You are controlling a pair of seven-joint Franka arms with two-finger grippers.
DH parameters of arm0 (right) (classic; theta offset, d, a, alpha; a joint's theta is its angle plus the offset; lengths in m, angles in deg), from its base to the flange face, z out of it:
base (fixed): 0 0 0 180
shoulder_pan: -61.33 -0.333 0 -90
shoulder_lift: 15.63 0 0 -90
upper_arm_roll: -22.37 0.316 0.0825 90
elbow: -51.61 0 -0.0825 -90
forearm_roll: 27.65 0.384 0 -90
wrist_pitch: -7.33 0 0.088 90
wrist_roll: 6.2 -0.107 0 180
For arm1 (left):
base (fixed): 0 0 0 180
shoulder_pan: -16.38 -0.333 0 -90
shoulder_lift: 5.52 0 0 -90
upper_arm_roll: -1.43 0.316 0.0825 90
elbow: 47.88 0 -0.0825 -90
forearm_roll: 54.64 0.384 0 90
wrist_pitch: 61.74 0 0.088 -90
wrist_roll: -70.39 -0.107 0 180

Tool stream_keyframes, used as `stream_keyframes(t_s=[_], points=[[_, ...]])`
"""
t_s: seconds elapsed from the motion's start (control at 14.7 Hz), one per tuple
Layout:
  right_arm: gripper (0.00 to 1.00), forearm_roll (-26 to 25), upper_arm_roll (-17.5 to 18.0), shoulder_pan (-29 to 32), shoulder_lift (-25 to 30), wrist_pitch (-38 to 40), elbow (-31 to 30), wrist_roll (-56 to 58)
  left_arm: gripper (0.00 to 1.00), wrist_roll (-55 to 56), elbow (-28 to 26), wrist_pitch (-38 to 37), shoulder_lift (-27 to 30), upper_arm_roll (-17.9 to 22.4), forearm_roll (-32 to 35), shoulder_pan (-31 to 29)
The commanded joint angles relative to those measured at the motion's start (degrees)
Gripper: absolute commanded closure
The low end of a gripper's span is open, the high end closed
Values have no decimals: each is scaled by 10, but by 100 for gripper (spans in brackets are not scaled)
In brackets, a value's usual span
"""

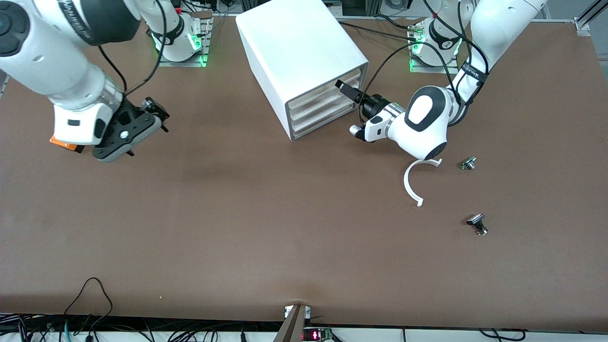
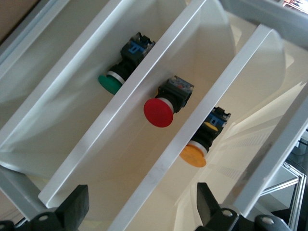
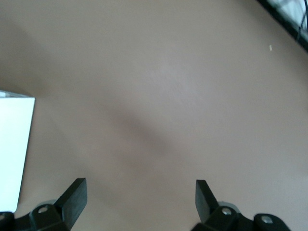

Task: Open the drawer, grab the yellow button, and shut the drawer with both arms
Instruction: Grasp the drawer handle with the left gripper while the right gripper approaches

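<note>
From the front, the left gripper [image 1: 346, 90] sits at the cabinet's [image 1: 299, 52] front, level with the top drawer [image 1: 327, 88]; the right gripper [image 1: 142, 121] hangs over bare table [image 1: 237, 228]. The left wrist view shows its fingers [image 2: 74, 207] spread wide and empty, facing three drawers, the button [image 2: 195, 155] lying in one. The right wrist view shows spread, empty fingers [image 3: 72, 195].

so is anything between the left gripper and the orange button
No. The button sits inside a drawer of the cabinet, seen through its open front. The open left gripper is at the cabinet's front, and no drawer front is in the way. The right gripper waits over bare table.
</note>
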Motion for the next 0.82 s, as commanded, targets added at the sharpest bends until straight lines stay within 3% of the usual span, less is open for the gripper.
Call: stream_keyframes(t_s=[0.0,0.2,0.34,0.41,0.48,0.55,0.61,0.68,0.75], points=[[0,10,9,-30,-21,-20,20,20,2,-49,-52,8,37,-15,-38,-13],[0,47,16,-36,-61,-38,57,43,4,-58,-61,23,38,-32,-48,-14],[0,48,16,-39,-78,-40,62,73,10,-58,-68,50,38,-42,-53,-14],[0,48,17,-41,-84,-46,63,85,22,-59,-71,64,37,-48,-53,-14],[0,48,18,-43,-88,-50,63,91,41,-59,-73,70,37,-50,-53,-14],[0,48,18,-45,-89,-51,63,92,61,-61,-73,71,36,-50,-53,-14],[0,46,18,-49,-93,-51,63,93,88,-63,-74,71,36,-50,-53,-14],[0,46,18,-51,-96,-54,63,93,100,-63,-75,71,33,-49,-53,-15],[0,46,18,-52,-101,-61,63,93,100,-62,-74,71,32,-48,-53,-22]])
